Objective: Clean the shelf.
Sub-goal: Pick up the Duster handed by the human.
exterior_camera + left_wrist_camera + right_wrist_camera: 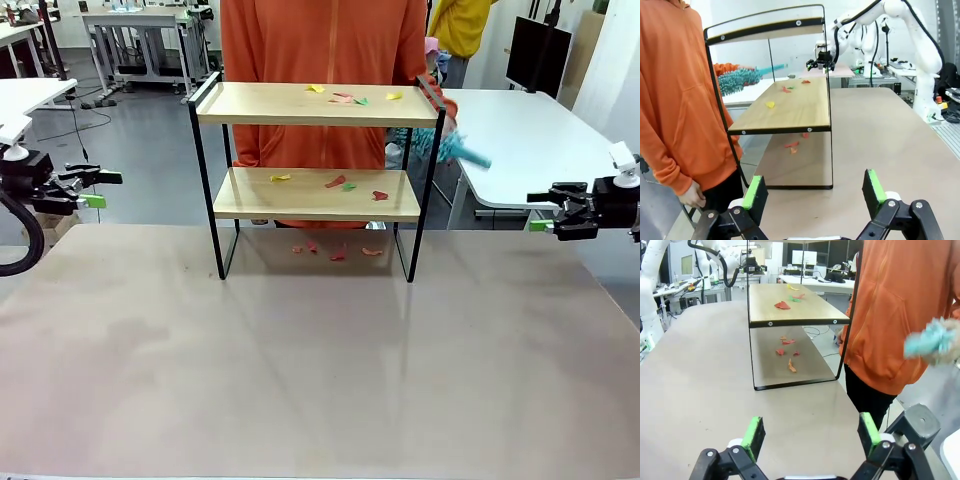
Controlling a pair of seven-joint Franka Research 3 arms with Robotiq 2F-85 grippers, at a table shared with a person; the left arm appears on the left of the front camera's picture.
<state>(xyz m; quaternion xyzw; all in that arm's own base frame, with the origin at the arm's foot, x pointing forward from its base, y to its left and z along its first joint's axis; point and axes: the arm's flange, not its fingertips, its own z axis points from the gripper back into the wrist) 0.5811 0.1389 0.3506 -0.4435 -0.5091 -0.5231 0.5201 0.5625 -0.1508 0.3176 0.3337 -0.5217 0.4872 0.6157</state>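
Wood-boarded shelf (300, 104) stands at the table's (300, 380) far edge, with scraps (336, 182) (paper, perhaps) on both boards and beneath. Near the far corners, left gripper (97, 190) and right gripper (538, 211) gape empty, well apart from its frame. A teal duster (462, 152) is beside its right post.

Lab, white workbenches (140, 17), black monitor (537, 55), bare grey floor (150, 150)

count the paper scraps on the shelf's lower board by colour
yellow scraps: 1
red scraps: 2
green scraps: 1
total on the shelf lower board: 4
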